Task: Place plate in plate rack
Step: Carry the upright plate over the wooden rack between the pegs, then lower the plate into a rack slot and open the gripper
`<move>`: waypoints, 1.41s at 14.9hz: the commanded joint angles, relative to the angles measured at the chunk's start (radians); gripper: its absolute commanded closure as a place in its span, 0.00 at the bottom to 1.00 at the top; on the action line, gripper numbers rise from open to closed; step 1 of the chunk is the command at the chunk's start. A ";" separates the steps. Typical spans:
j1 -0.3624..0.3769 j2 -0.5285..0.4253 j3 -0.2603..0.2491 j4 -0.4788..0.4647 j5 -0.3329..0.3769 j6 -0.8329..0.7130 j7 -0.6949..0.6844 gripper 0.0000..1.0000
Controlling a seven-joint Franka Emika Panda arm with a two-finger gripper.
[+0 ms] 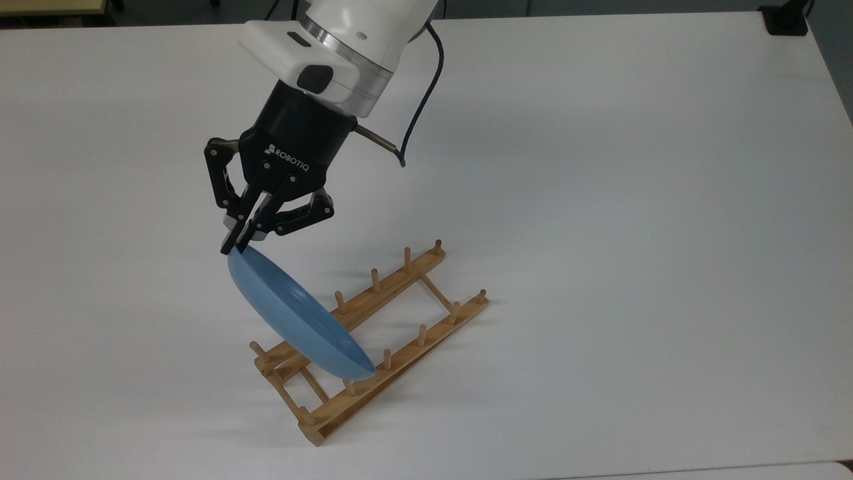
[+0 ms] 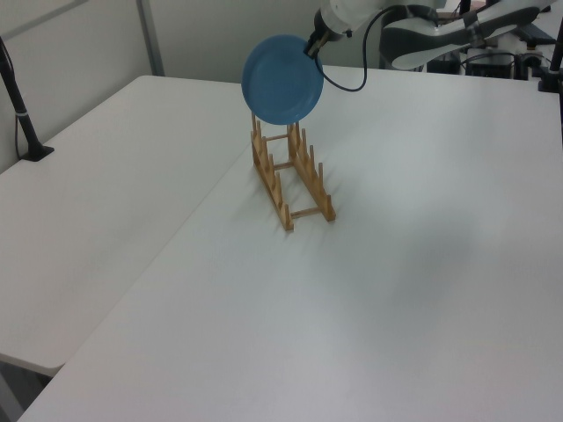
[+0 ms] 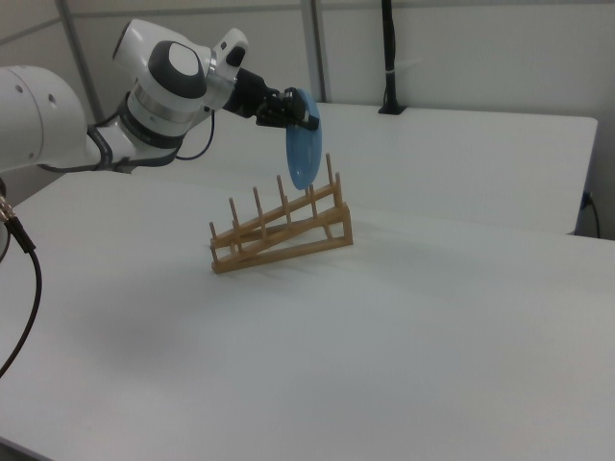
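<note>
My gripper (image 1: 234, 245) is shut on the upper rim of the light-blue plate (image 1: 293, 319), which hangs on edge, tilted, over the near end of the wooden plate rack (image 1: 380, 333). In the top view the plate's lower edge is still above the rack, over its right rail, near the second pair of pegs from the bottom end. The left view has the plate (image 2: 281, 79) face-on above the rack's (image 2: 290, 176) far end, gripper (image 2: 310, 47) at its upper right rim. In the right view the plate (image 3: 302, 152) is edge-on over the rack's (image 3: 283, 230) taller right end, gripper (image 3: 306, 113) gripping its top.
The rack lies on a wide white table (image 1: 600, 200). A black cable (image 1: 416, 100) loops off the wrist. In the left view a black post (image 2: 22, 114) stands clamped at the table's left edge. Another black post (image 3: 389, 58) stands at the far edge in the right view.
</note>
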 commanded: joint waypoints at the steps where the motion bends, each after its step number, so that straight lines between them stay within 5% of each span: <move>1: 0.009 0.006 -0.010 -0.019 -0.147 0.029 0.128 1.00; 4: 0.037 0.021 -0.008 -0.042 -0.236 0.028 0.240 1.00; 14: 0.049 0.021 0.007 -0.072 -0.224 0.026 0.250 1.00; 19: 0.049 0.021 0.015 -0.092 -0.203 0.026 0.251 0.77; 21: 0.046 0.017 0.015 -0.091 -0.157 0.026 0.250 0.60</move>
